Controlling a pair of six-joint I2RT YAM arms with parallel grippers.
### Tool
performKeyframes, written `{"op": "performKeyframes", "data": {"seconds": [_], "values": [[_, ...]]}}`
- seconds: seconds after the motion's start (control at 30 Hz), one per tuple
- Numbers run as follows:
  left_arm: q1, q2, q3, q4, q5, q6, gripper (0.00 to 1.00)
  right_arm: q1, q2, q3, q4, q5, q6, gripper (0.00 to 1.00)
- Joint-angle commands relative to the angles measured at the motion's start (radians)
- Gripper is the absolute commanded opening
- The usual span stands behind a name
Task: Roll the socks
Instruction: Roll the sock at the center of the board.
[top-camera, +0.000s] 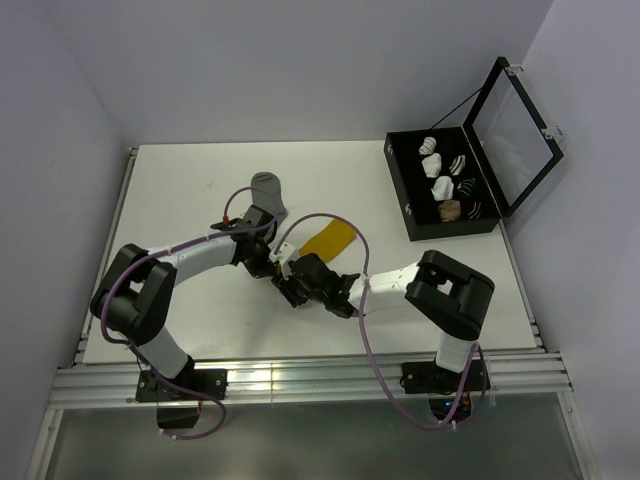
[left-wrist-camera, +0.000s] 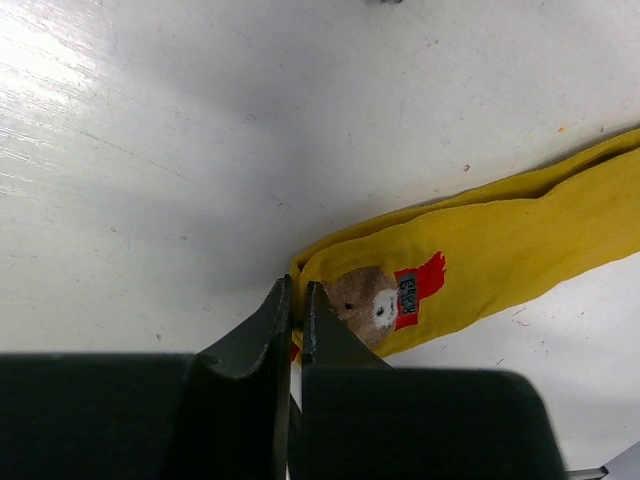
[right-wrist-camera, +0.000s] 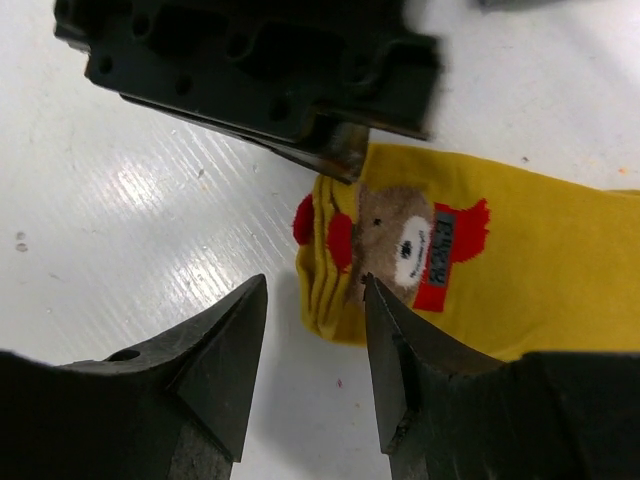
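Observation:
The mustard-yellow sock (top-camera: 330, 240) lies flat mid-table, with a red mark and a bear patch near its cuff end (left-wrist-camera: 400, 290). My left gripper (left-wrist-camera: 296, 300) is shut, pinching the cuff's edge; its fingers (right-wrist-camera: 335, 155) show at the sock's upper corner in the right wrist view. My right gripper (right-wrist-camera: 315, 290) is open, its jaws straddling the folded cuff corner of the yellow sock (right-wrist-camera: 540, 260) without closing on it. In the top view both grippers, left (top-camera: 275, 262) and right (top-camera: 288, 283), meet at the sock's near end. The plain grey sock (top-camera: 268, 188) lies flat farther back.
An open black box (top-camera: 403, 195) at the back right holds several white, striped and tan sock bundles, its clear lid (top-camera: 515, 135) standing up. The two arms meet close together at mid-table. White walls bound the table's left and back.

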Motion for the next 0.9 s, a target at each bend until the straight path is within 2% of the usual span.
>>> {"op": "performKeyframes", "data": {"seconds": [0.0, 0.13, 0.2, 0.33, 0.37, 0.43, 0.63, 0.7, 0.83, 0.87], "values": [[0.006, 0.004, 0.041, -0.012, 0.003, 0.013, 0.00, 0.025, 0.032, 0.053, -0.006, 0.042, -0.026, 0.51], [0.006, 0.001, 0.041, -0.010, 0.008, 0.003, 0.00, 0.043, 0.049, 0.060, -0.003, 0.080, -0.027, 0.50], [0.006, -0.002, 0.037, -0.007, 0.013, -0.003, 0.00, 0.051, 0.060, 0.063, -0.003, 0.102, -0.027, 0.45], [0.008, -0.005, 0.032, -0.012, 0.006, -0.004, 0.00, 0.053, 0.063, 0.065, -0.005, 0.111, -0.027, 0.23], [0.008, -0.007, 0.028, -0.013, 0.005, -0.006, 0.00, 0.053, 0.058, 0.065, -0.006, 0.107, -0.027, 0.12], [0.014, -0.016, 0.017, -0.009, 0.005, -0.012, 0.01, 0.051, 0.061, 0.071, -0.029, 0.096, -0.013, 0.00], [0.034, -0.094, -0.049, 0.056, 0.002, -0.063, 0.08, 0.005, 0.011, 0.062, -0.074, -0.019, 0.097, 0.00], [0.043, -0.126, -0.083, 0.091, -0.004, -0.087, 0.14, -0.036, -0.008, 0.048, -0.080, -0.091, 0.164, 0.00], [0.049, -0.223, -0.141, 0.174, -0.012, -0.119, 0.33, -0.127, -0.031, 0.017, -0.053, -0.273, 0.276, 0.00], [0.049, -0.238, -0.167, 0.194, -0.001, -0.128, 0.34, -0.147, -0.026, 0.010, -0.042, -0.316, 0.296, 0.00]]}}
